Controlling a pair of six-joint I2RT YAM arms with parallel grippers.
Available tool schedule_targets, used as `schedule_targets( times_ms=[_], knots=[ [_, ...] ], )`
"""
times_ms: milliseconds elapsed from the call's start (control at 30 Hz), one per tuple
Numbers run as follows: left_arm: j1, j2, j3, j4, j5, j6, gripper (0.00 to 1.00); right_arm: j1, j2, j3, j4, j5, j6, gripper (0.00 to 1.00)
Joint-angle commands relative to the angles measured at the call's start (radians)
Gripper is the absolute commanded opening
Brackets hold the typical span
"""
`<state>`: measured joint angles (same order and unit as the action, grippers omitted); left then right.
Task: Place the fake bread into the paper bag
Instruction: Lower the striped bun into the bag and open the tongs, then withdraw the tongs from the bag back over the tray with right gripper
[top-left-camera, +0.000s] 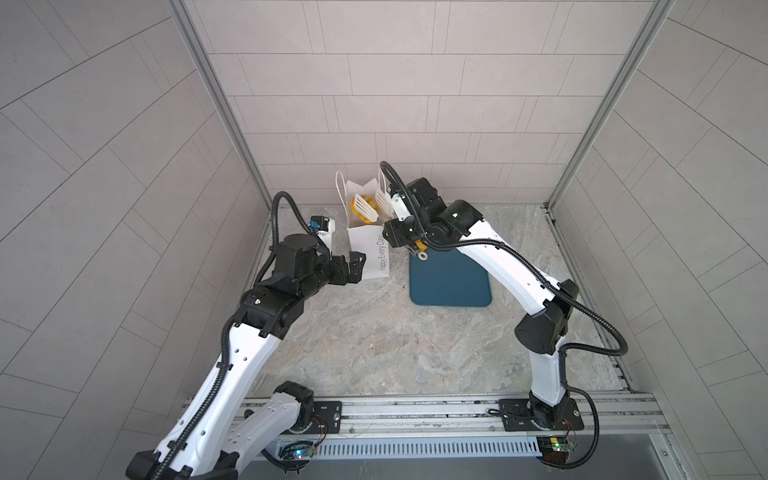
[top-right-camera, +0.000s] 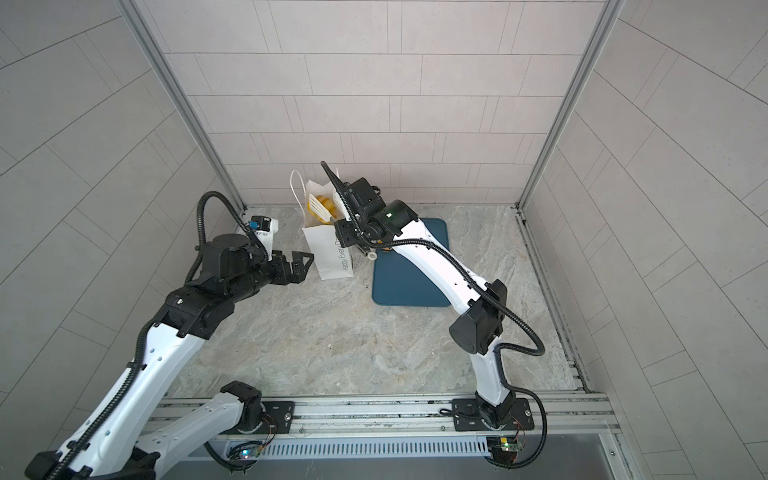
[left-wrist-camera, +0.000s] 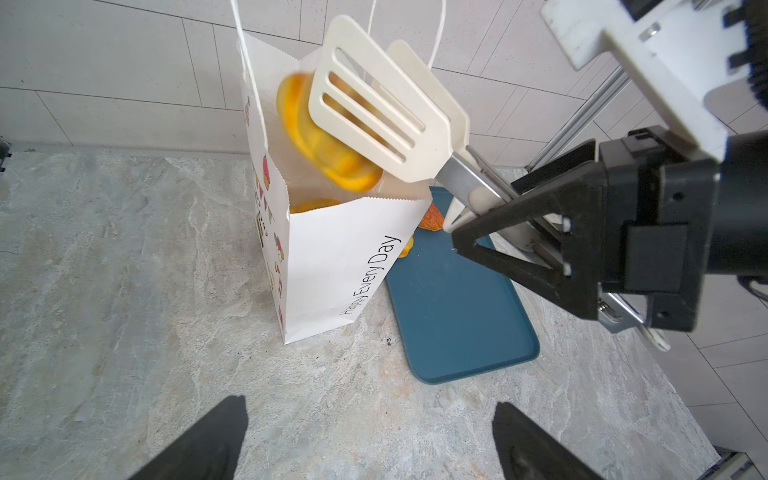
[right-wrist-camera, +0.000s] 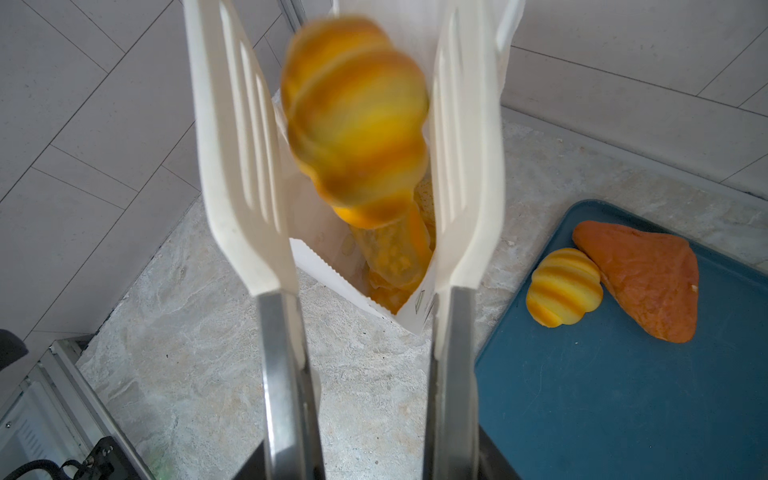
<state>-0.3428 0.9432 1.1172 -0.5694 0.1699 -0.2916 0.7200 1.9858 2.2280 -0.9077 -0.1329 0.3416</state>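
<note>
Steel arms of the white slotted tongs fill the near edge of the right wrist view, and their two plastic blades stand apart. Between those blades hangs a golden, brown-striped croissant, smeared by blur, directly over the open mouth of the paper bag. Whether it touches either blade cannot be told. Down inside the bag lie more yellow pastries, heaped too closely to count.

The bag stands upright on the marbled tabletop near the back wall, with its cord handles up. Its grey "Happy Every Day" lettering shows in both top views. Just beside it, on the right arm's side, lies the dark teal tray. At the tray's far end, close to the bag, sit a small striped roll and an orange-brown triangle pastry, side by side and seemingly touching.

The right gripper is clamped on the tongs' handles, a black triangular finger on either side, with the blades tilted up over the bag's rim. The left gripper has its fingers spread wide and holds nothing. In both top views it sits low on the bag's other side, close to its base. The left wrist view shows bare tabletop between its fingertips and the paper. Grey tiled walls close the cell on three sides.
</note>
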Motion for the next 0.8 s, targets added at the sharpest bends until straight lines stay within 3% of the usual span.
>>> schedule_targets(
  times_ms=[0, 433, 767],
  knots=[
    [0.004, 0.003, -0.006, 0.025, 0.020, -0.011, 1.00, 0.004, -0.059, 0.027, -0.002, 0.020, -0.016, 0.54],
    [0.002, -0.002, 0.004, 0.023, 0.039, -0.024, 1.00, 0.014, -0.154, 0.001, -0.029, 0.044, -0.062, 0.55],
    [-0.035, -0.003, 0.013, 0.023, 0.016, -0.029, 1.00, 0.008, -0.374, -0.280, 0.060, 0.171, -0.130, 0.54]
  ],
)
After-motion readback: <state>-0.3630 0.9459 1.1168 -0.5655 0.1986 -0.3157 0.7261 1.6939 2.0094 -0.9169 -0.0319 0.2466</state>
